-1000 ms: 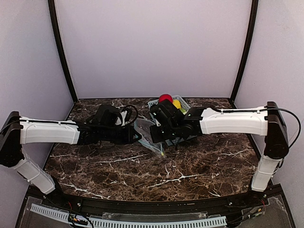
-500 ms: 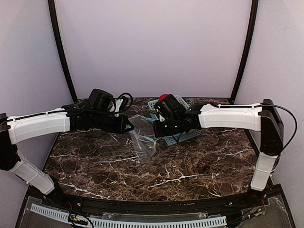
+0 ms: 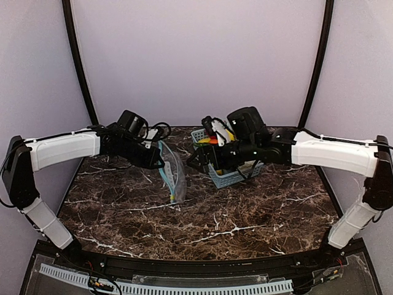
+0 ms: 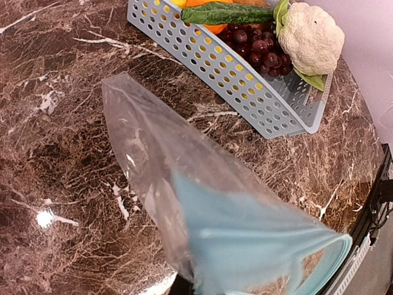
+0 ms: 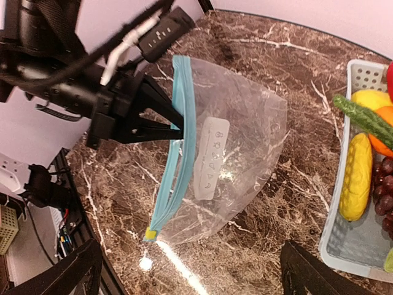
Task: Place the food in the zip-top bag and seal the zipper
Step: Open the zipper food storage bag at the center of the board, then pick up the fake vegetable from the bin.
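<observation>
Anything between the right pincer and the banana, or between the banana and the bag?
Only the basket wall: the banana lies inside against it, so it must come up over the rim. The open right pincer hangs between basket and zip-top bag, which the left pincer holds by its zipper. Nothing else visible intervenes.

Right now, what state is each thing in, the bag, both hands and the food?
zip-top bag, empty, held up by its zipper
left hand, shut on the zipper
right hand, open, holding nothing
cauliflower, in the basket
banana, in the basket
</observation>
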`<state>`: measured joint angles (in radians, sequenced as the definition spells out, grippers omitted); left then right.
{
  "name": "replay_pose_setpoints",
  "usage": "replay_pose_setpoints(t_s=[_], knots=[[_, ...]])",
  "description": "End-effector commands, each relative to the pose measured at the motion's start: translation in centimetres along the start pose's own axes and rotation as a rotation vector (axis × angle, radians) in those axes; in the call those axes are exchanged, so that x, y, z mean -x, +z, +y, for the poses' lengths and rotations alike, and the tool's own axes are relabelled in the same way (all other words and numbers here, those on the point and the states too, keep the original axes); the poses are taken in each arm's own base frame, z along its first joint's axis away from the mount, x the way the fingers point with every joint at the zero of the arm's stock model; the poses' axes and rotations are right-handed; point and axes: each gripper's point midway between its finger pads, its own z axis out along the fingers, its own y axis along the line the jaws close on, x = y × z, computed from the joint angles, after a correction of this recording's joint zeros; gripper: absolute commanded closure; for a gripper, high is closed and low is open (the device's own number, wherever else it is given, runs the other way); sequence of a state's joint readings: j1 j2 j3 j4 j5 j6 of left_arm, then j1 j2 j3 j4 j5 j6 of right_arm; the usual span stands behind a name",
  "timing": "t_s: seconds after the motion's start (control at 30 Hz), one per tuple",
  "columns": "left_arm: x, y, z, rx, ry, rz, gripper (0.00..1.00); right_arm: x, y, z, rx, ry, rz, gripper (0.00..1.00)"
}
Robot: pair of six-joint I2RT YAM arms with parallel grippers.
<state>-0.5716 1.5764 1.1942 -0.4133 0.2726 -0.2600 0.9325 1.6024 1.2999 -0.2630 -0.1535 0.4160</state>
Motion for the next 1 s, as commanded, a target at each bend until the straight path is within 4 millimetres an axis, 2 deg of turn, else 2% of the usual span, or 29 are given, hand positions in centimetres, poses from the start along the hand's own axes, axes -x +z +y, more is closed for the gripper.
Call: replay_pose_setpoints(t_s=[0.0,0.07,0.23,0.4,0.5,0.73,0.87,0.97], knots=[[0.9,-1.1,0.1,-0.018,0.046,-0.002,0.99,0.7,-4.2,-1.7,-0.043,0.007,-0.054,0.01],[1.0,-1.4,0.1,-0.020,0.060,0.004,0.99,0.1,-5.3,-4.4,-0.120,0.055,-0.053,0.01],[1.3,-1.9,0.0,-0.012,0.101,0.002,0.99,-1.5,-7.8,-12.9,-0.276,0.240,-0.052,0.01],[0.6,-1.6,0.2,-0.022,0.092,-0.010,0.99,-2.4,-8.4,-19.0,-0.335,0.351,-0.045,0.01],[0.0,-1.5,0.5,-0.012,0.091,0.001,0.99,-2.1,-8.1,-20.8,-0.318,0.354,-0.060,0.01],[0.0,-1.7,0.9,0.015,0.101,-0.009,0.99,-1.9,-7.4,-25.3,-0.358,0.370,-0.059,0.01],[-0.1,-1.6,0.8,0.006,0.100,-0.002,0.99,-1.9,-7.1,-26.9,-0.354,0.360,-0.057,0.01],[-0.1,-1.6,0.7,0.002,0.100,-0.002,0.99,-1.3,-6.7,-26.8,-0.308,0.305,-0.066,0.01]])
